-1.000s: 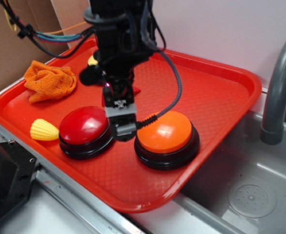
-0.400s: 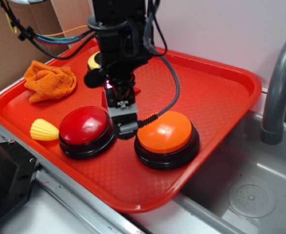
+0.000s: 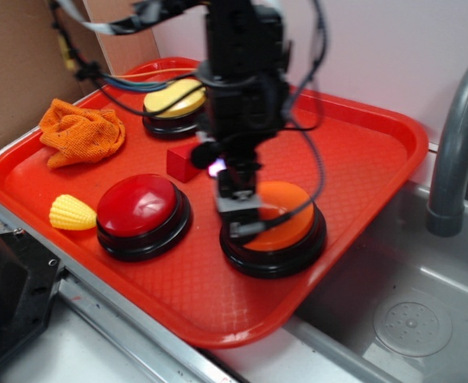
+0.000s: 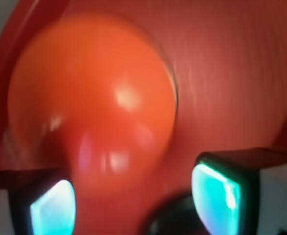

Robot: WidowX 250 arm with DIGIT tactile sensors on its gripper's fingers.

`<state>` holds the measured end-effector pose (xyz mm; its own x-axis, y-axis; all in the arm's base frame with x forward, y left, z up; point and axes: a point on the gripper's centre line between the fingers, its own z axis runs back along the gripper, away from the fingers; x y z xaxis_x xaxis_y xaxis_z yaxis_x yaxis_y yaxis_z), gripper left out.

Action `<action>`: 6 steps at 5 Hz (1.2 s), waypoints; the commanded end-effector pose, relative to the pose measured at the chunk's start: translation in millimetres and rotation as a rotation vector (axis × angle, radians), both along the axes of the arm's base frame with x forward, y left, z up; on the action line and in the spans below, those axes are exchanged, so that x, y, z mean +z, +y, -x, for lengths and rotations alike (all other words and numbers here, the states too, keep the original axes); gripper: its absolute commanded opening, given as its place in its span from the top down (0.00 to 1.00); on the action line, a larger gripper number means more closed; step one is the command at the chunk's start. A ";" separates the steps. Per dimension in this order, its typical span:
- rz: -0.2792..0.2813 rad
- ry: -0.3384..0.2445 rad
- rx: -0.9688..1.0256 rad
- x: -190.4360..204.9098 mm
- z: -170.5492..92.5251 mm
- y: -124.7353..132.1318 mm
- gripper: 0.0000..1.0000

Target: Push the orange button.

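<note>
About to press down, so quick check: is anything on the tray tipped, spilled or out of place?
Nothing stands out. The orange button, red button and yellow button all sit flat on the red tray. The orange cloth lies crumpled at the left. The claw is over the orange button.

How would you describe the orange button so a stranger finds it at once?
Find the red tray beside the sink. On its near edge sit two big dome buttons; the orange button is the right one, under the hand. Its neighbour is dark red.
</note>
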<state>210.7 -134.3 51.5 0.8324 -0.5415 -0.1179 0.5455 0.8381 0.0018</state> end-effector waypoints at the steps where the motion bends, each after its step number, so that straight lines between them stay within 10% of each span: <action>1: 0.054 -0.070 0.058 4.0 0.6 -4.6 0.00; 6: 0.094 -0.045 0.109 93.8 38.7 23.1 0.00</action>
